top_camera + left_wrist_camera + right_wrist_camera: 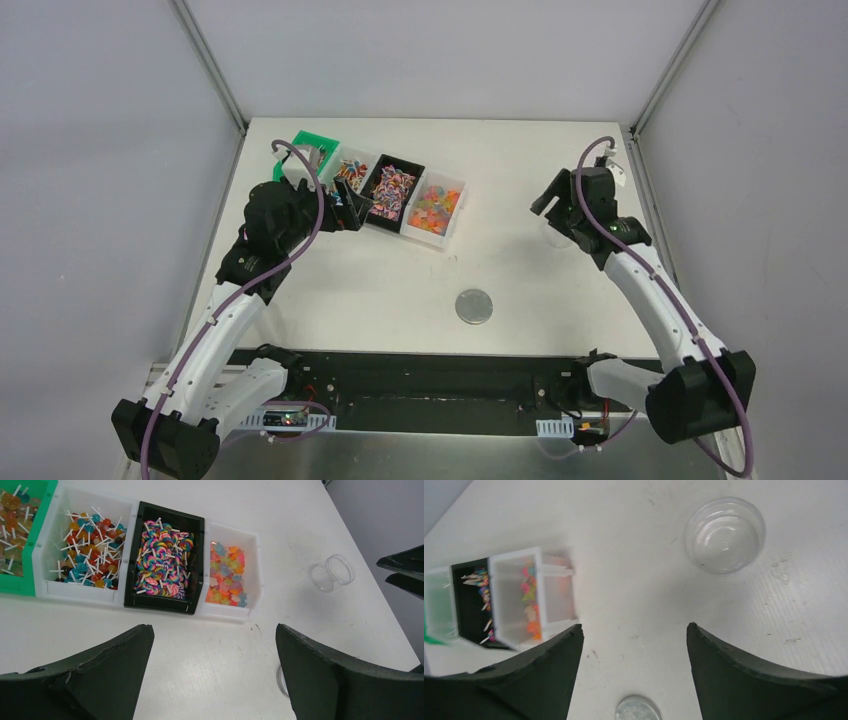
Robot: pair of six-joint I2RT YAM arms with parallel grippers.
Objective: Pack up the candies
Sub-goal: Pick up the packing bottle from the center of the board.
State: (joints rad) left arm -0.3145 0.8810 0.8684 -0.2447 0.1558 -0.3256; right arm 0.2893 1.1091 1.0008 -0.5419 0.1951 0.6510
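Nothing looks packed yet. The candies (392, 188) all lie in their bins (437, 239) at the overhead view's upper left. The clear cup (725, 535) under the right gripper (634, 665) is empty. That gripper and the left gripper (215, 670) both gape wide, holding nothing.

White table (560, 160) carrying bins, a lid and a jar.
Toward the far-left corner, a green bin (20, 585), white bin (75, 592), black bin (160, 602) and second white bin (225, 611) sit touching in a row. A grey round lid (474, 306) lies near the near edge, and a clear jar (725, 535) sits toward the right edge.
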